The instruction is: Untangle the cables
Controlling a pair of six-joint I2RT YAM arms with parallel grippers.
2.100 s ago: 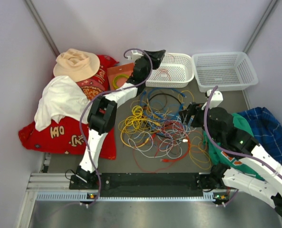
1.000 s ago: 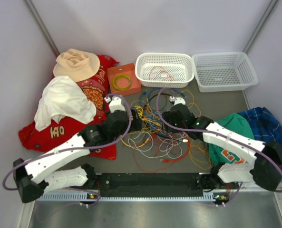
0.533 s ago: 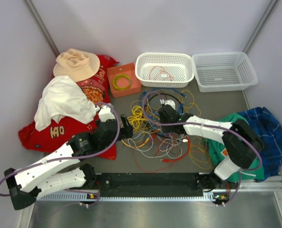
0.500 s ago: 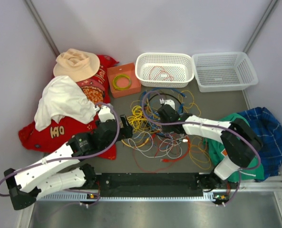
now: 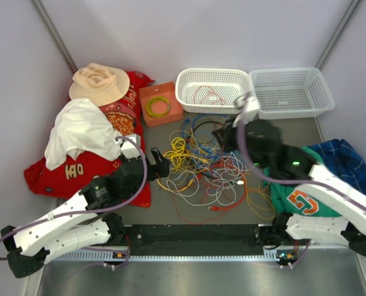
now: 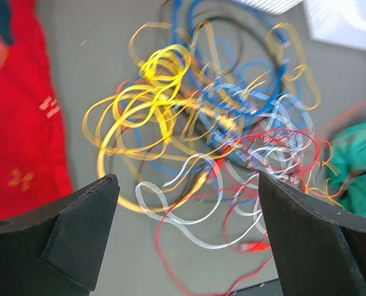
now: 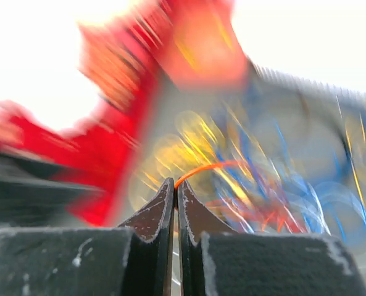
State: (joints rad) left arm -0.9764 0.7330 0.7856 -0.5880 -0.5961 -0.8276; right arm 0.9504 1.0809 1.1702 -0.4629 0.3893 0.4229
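Pale lavender walls (image 5: 201, 31), grey tabletop (image 5: 161, 213), seemingly metal front ledge (image 5: 189, 274)

Cables (image 5: 204, 166) in yellow, blue, white, red-orange and black on a grey table (image 5: 161, 209). Two white lattice baskets (image 5: 291, 92). An orange box (image 5: 173, 114) holding a green-yellow ring (image 5: 158, 106). Red cloth (image 5: 71, 176) with gold and white motifs, a tan hat (image 5: 99, 83), a white cloth (image 5: 81, 132), a green shirt (image 5: 280, 196) with orange lettering, and a blue plaid cloth (image 5: 346, 163).
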